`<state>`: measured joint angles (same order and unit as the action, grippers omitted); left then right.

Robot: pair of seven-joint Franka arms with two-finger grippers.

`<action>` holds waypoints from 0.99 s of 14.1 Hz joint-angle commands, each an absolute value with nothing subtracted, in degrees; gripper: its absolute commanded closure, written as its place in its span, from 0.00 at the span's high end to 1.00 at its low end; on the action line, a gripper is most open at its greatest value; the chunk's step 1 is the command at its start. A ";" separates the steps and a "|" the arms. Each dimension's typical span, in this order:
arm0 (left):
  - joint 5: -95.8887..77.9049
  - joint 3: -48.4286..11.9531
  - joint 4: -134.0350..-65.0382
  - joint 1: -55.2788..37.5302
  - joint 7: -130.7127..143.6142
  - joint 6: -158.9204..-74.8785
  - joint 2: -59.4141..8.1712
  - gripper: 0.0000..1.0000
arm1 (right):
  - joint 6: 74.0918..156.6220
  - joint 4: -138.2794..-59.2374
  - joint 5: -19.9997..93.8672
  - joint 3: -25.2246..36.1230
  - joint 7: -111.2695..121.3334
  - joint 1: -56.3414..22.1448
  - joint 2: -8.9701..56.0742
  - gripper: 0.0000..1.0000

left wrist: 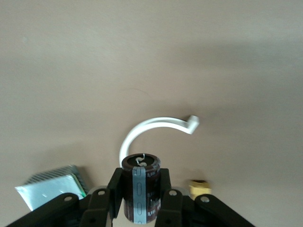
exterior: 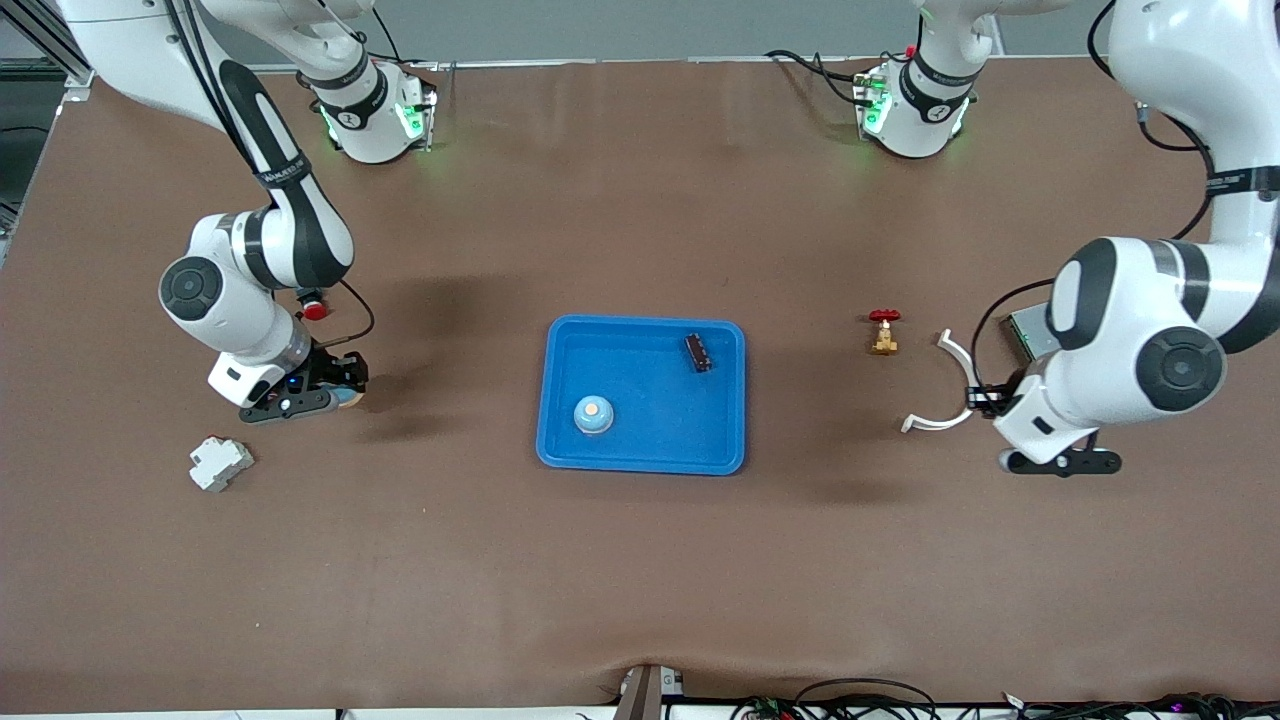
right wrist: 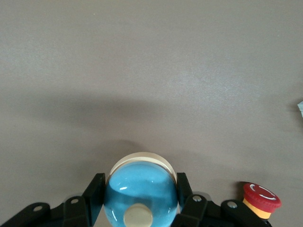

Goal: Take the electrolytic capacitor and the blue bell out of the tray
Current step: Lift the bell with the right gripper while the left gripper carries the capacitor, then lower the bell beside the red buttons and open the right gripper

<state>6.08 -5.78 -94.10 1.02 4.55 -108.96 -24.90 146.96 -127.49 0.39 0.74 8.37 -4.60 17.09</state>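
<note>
**Both grippers loaded beside the tray**

A brown table (exterior: 640,560) fills the frame; at centre a blue tray (exterior: 560,400) holds a bell (exterior: 593,415) low and a dark part (exterior: 698,352) at its upper corner; mid-left of the frame, the right gripper (right wrist: 141,203) clamps a blue bell (right wrist: 140,189) just above the table; mid-right, the left gripper (left wrist: 141,196) pinches an upright capacitor (left wrist: 141,187) over a white hook (left wrist: 156,127).

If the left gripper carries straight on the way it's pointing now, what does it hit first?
The left gripper, shut on the capacitor, points down at the table. The white curved clip lies just ahead, so probably that or bare tabletop; depth is unclear.
</note>
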 commanded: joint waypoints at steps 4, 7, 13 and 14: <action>9.92 -6.24 -98.44 6.41 -1.40 -119.00 -26.19 0.00 | 152.84 -129.55 1.32 -0.44 11.95 -1.15 19.50 0.00; 12.39 -6.33 -98.61 7.30 -1.41 -121.80 -28.73 0.00 | 153.10 -129.46 3.33 -0.61 11.95 -1.05 21.26 0.00; 12.48 -6.33 -100.80 7.29 -1.41 -126.37 -30.59 0.00 | 153.81 -129.29 5.19 -1.76 11.95 -0.97 22.32 0.00; 12.39 -6.24 -101.68 7.38 -1.41 -127.34 -30.50 0.00 | 153.81 -129.29 5.27 -1.76 12.04 -0.97 22.59 0.00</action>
